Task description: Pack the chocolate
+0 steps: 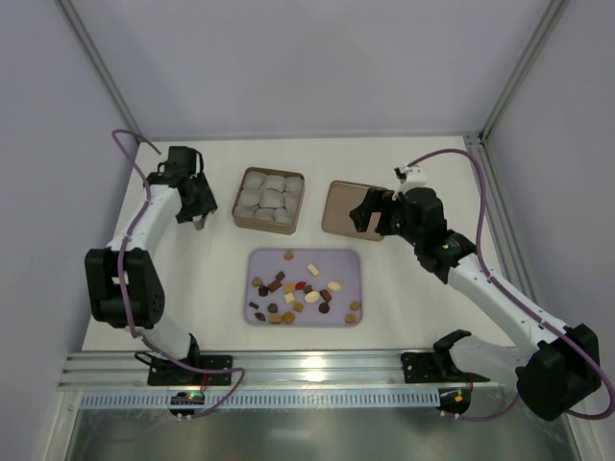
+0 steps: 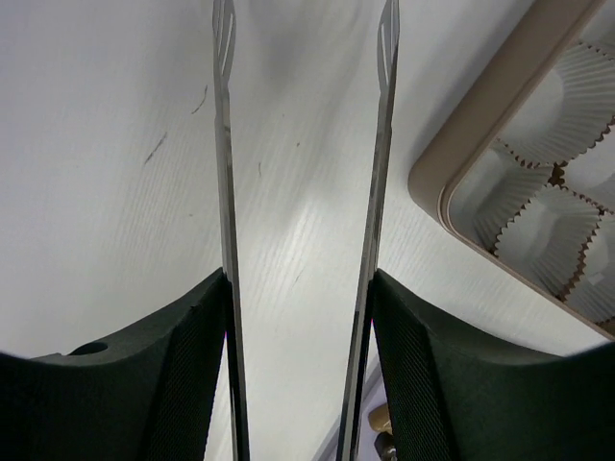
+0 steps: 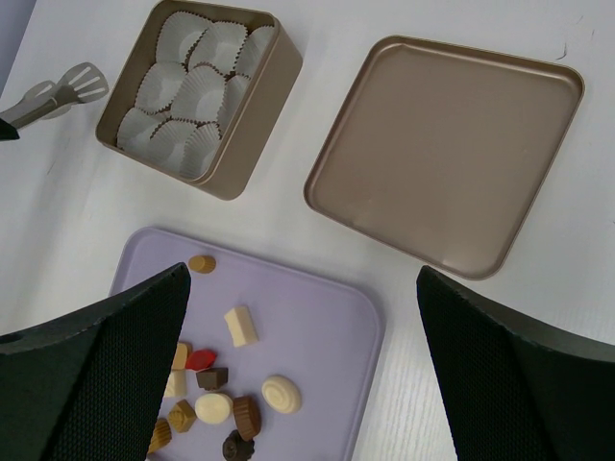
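Observation:
The chocolate [image 1: 300, 290] lies as several small brown, caramel, cream and red pieces on a lavender tray [image 1: 338, 261]; the right wrist view shows the chocolate [image 3: 223, 399] between my right fingers. My left gripper [image 1: 197, 213] hangs left of the brown tin [image 1: 269, 200], part open, with metal tongs [image 2: 226, 192] whose two blades lie against its fingers [image 2: 183, 375]. The tongs' tips [image 3: 60, 88] rest above bare table, nothing between them. My right gripper [image 1: 370, 213] is open and empty, above the lid's near edge.
The tin [image 3: 252, 144] holds several empty white paper cups [image 3: 192, 91]. Its brown lid [image 3: 452, 154] lies upside down to the right of it. White walls and metal posts close in the table at the back and sides.

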